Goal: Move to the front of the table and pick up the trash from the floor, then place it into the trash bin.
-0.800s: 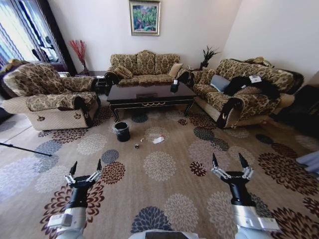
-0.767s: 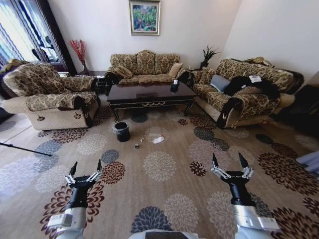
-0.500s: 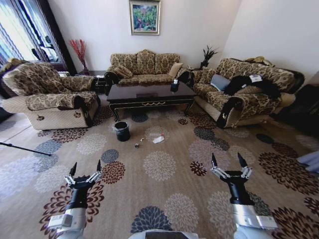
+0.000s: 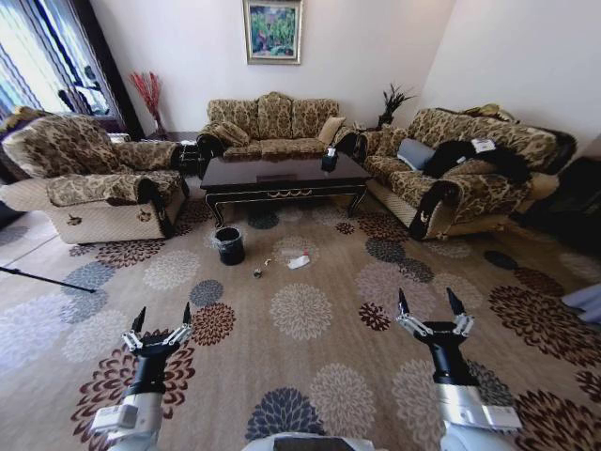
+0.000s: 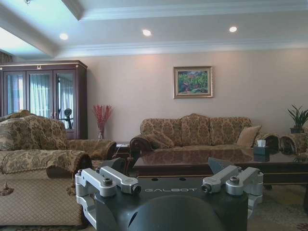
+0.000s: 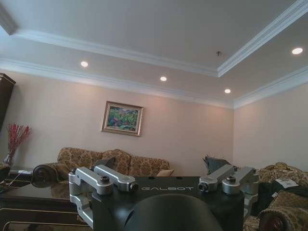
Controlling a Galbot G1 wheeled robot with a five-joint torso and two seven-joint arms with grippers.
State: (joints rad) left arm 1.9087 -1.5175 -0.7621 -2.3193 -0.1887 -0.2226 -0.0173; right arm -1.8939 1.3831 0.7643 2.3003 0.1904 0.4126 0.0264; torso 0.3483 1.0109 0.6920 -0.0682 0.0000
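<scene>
Left gripper (image 4: 161,325), right gripper (image 4: 432,312): near, jaws spread wide, empty, raised for travel. Trash (image 4: 299,262) on floor (image 4: 310,366), beside trash bin (image 4: 229,246), before table (image 4: 282,176), far.

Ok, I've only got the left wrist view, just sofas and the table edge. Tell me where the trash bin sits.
Observer: The trash bin stands on the floor just in front of the table, near its front left leg.
Operator: Now give me the trash.
Observer: The trash lies on the carpet to the right of the bin, apart from it; a white wrapper, with smaller bits between it and the bin.
Operator: Report both hands.
Observer: The left hand and right hand are both open, held high in front of the robot, well short of the trash.
</scene>
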